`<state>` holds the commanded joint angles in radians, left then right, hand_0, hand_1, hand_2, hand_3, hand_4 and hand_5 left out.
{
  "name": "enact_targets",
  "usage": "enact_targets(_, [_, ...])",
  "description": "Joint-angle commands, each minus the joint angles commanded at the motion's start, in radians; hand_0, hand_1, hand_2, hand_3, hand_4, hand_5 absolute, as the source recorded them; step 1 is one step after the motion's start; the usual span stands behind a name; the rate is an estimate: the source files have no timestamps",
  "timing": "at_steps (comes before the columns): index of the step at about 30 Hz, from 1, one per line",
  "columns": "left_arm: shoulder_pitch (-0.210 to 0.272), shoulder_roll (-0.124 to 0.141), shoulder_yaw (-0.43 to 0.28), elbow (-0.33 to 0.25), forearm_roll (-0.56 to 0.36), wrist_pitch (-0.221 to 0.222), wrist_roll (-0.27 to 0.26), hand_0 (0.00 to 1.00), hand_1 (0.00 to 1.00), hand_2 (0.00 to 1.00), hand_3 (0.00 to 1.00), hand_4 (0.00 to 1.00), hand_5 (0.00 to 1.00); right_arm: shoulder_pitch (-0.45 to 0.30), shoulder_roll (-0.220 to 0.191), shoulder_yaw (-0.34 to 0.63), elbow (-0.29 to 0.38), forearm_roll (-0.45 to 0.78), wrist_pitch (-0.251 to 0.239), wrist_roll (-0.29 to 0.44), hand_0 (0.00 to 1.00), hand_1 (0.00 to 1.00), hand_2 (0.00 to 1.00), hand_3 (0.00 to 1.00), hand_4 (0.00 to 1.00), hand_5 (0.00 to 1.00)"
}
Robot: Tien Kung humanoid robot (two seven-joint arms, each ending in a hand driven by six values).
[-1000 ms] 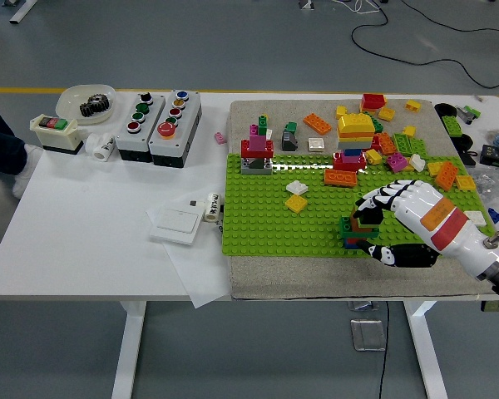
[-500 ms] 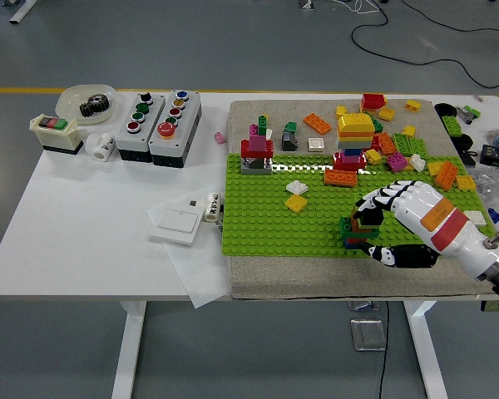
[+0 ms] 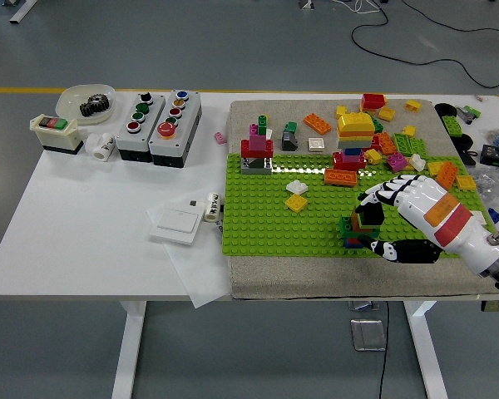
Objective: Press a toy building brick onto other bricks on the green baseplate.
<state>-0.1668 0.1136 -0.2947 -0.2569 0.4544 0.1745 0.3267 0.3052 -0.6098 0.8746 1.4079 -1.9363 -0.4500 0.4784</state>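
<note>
On the green baseplate (image 3: 274, 212) a small brick stack (image 3: 359, 229) stands near the front right, red and blue at the bottom with green, orange and black bricks above. My right hand (image 3: 374, 218) comes in from the lower right and curls around that stack, fingers over its top and far side, thumb low at the front. Other builds stand on the plate: a red and pink stack (image 3: 256, 152) at the back left and a tall yellow-topped stack (image 3: 353, 141) at the back. A yellow brick (image 3: 297, 202) and a white brick (image 3: 297, 187) lie loose mid-plate.
Several loose bricks (image 3: 399, 145) lie scattered on the grey mat (image 3: 316, 278) behind and right of the plate. Left of it are two button boxes (image 3: 158, 116), a white switch plate (image 3: 176, 223) and a bowl with a gear (image 3: 87, 103).
My right hand has barely moved while staying wrapped around the small stack. Nothing else has moved.
</note>
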Motion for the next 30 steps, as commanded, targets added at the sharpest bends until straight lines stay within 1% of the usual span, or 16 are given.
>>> enact_targets(18, [0.005, -0.001, -0.004, -0.001, 0.008, 0.0, 0.003, 0.489, 0.565, 0.651, 0.622, 0.663, 0.739, -0.007, 0.004, -0.018, -0.015, -0.005, 0.01, -0.003, 0.542, 0.57, 0.648, 0.576, 0.767, 0.381])
enact_targets(30, [0.004, -0.001, -0.003, 0.0, 0.005, -0.001, 0.001, 0.49, 0.565, 0.651, 0.623, 0.662, 0.738, -0.002, 0.005, 0.004, 0.003, 0.01, -0.003, 0.0, 0.542, 0.575, 0.655, 0.581, 0.769, 0.382])
